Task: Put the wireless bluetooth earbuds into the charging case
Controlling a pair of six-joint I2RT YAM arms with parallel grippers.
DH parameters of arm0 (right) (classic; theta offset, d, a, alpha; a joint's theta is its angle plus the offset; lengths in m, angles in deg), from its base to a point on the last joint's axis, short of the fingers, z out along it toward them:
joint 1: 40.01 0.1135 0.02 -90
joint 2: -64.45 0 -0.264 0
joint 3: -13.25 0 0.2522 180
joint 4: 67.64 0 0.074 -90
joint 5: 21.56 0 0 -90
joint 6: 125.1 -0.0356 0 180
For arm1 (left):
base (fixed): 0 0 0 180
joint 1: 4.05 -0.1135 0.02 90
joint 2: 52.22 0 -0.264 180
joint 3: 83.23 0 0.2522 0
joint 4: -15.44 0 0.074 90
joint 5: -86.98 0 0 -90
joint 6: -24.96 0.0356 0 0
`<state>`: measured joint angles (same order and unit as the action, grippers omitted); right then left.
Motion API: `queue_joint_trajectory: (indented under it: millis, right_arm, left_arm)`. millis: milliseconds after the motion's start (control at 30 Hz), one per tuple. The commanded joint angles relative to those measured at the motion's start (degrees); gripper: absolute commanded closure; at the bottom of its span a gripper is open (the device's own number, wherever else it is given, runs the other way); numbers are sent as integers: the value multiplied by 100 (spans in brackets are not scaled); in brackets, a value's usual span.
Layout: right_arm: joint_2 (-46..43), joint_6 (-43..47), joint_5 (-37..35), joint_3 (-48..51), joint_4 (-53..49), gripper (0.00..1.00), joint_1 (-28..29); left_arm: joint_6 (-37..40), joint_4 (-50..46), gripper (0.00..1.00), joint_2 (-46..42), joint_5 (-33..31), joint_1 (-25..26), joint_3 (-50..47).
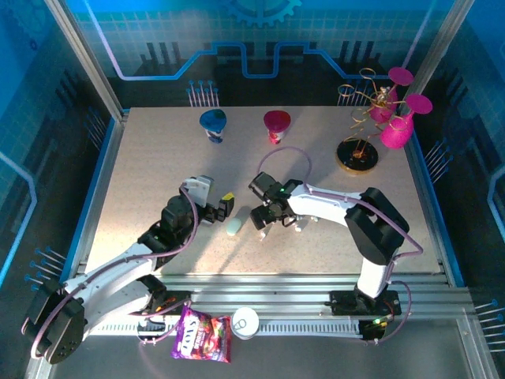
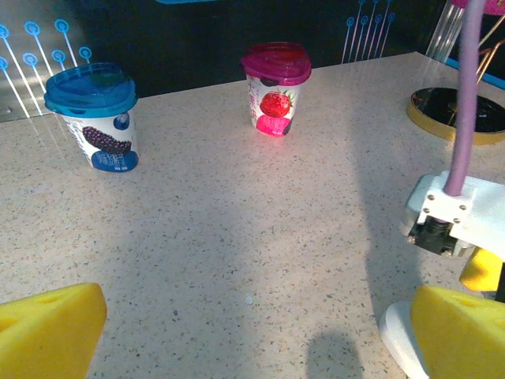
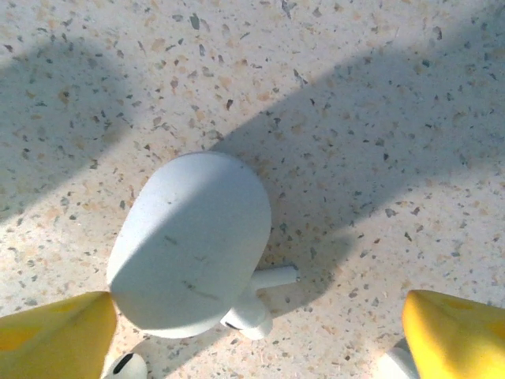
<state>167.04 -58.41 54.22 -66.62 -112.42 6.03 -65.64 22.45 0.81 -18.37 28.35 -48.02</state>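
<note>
Earbud station: both grippers hang open over the speckled table (image 1: 158, 174).
Top view: left gripper (image 1: 225, 207) and right gripper (image 1: 264, 221) flank the pale charging case (image 1: 233, 227). Left wrist: yellow fingers (image 2: 47, 328) wide apart; blue-lidded cup (image 2: 95, 118) and pink-lidded cup (image 2: 274, 87) beyond. Right wrist: fingers (image 3: 454, 332) spread, nothing clamped; the case is closed, with one earbud (image 3: 252, 309) touching its near edge.

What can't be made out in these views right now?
Right wrist view: the charging case hides part of one earbud; the bottom edge cuts a second earbud.
Right wrist view: a finger of the right tool covers a white piece.
Left wrist view: a finger of the left tool covers a white object.
Top view: charging case too small to tell open or shut.
</note>
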Motion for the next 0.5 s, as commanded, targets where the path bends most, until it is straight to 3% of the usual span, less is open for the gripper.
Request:
queue_joint_trajectory:
  millis: [0,133,467]
  right_arm:
    - [-159,-230,438,151,464,15,-65]
    - [55,-368,553,61,562,32,-60]
    - [563,-458,488,-224,407,41,-42]
  left_arm:
    - [-133,-38,1,-89,-16,-41,-97]
    - [-123,-91,1,-135,-29,-44,-89]
    - [-107,-177,1,-219,-52,-46,-110]
